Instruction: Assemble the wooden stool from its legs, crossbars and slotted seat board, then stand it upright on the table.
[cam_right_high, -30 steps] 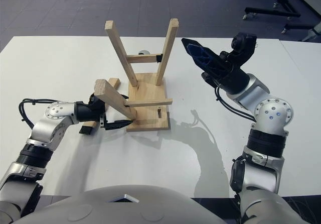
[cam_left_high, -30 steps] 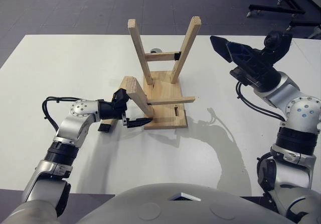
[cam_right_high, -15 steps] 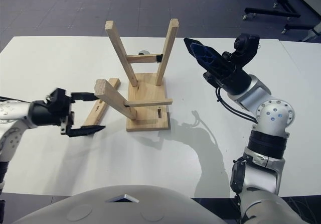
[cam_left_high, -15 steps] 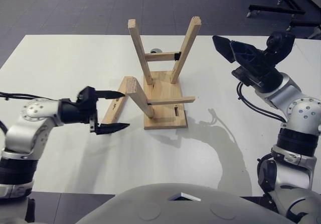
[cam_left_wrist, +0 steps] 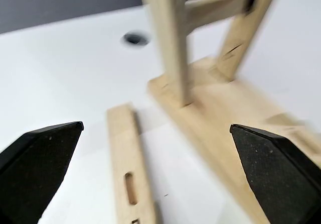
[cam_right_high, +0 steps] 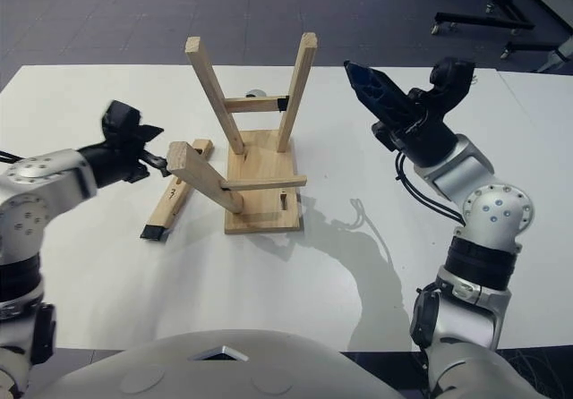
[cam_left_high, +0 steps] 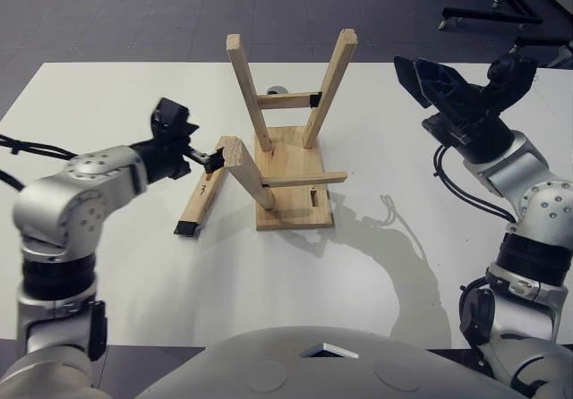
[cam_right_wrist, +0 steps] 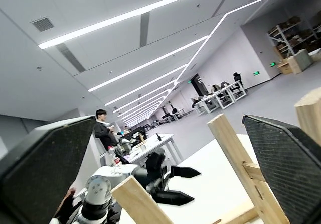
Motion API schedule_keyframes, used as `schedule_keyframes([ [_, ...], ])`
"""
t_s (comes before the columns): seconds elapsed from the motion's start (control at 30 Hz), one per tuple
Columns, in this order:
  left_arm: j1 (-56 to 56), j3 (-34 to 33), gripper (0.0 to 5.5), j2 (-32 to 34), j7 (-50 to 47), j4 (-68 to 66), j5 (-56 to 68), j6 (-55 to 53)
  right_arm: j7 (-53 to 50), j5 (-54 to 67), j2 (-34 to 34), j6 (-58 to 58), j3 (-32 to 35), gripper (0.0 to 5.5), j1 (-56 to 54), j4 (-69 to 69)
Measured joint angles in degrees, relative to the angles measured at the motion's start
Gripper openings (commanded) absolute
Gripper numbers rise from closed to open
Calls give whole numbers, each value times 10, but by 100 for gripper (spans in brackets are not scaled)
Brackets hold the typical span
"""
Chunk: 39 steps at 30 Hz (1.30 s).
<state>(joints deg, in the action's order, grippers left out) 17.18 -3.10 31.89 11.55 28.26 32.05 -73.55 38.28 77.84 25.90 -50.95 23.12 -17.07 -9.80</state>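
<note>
The stool lies upside down on the white table, its slotted seat board flat. Two far legs rise from it, joined by a crossbar. A third leg leans at the near left with a crossbar running right. A loose leg with a black tip lies on the table left of the seat; its slot shows on the same leg in the left wrist view. My left gripper hovers open beside the leaning leg's top. My right gripper hangs open in the air, right of the stool.
A small dark round fitting sits in the table behind the stool. White table surface stretches in front of the stool and to both sides. Black frames stand on the grey floor at the far right.
My left gripper has pulled back from the seat's near-left corner, risen, and now sits by the leaning leg's top, uncovering the loose leg. My right gripper drifted slightly right.
</note>
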Motion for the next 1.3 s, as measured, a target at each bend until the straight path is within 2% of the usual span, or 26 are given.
schedule_keyframes([
  [0.1, 6, 1, 537, -46, -80, -16, -57, -59, -10, 0, -10, 10, -3, 540, 10, -14],
  [0.3, 7, -5, 537, -102, -111, -51, -98, -87, -17, 0, -23, 17, -13, 540, 19, -26],
  [0.47, -17, 28, 537, -109, -111, -53, -122, -86, -18, 0, -26, 24, -17, 540, 19, -29],
  [0.6, -52, 54, 537, -84, -110, -69, -155, -61, -19, 2, -28, 24, -19, 540, 19, -29],
  [0.9, -47, 27, 402, -113, -91, -102, -168, -41, -24, 4, -29, 24, -27, 540, 19, -29],
  [1.07, -46, -3, 322, -147, -83, -101, -165, -59, -24, 5, -29, 24, -27, 540, 19, -29],
  [1.3, -40, -18, 226, -153, -79, -95, -169, -88, -30, 10, -29, 24, -27, 540, 19, -29],
])
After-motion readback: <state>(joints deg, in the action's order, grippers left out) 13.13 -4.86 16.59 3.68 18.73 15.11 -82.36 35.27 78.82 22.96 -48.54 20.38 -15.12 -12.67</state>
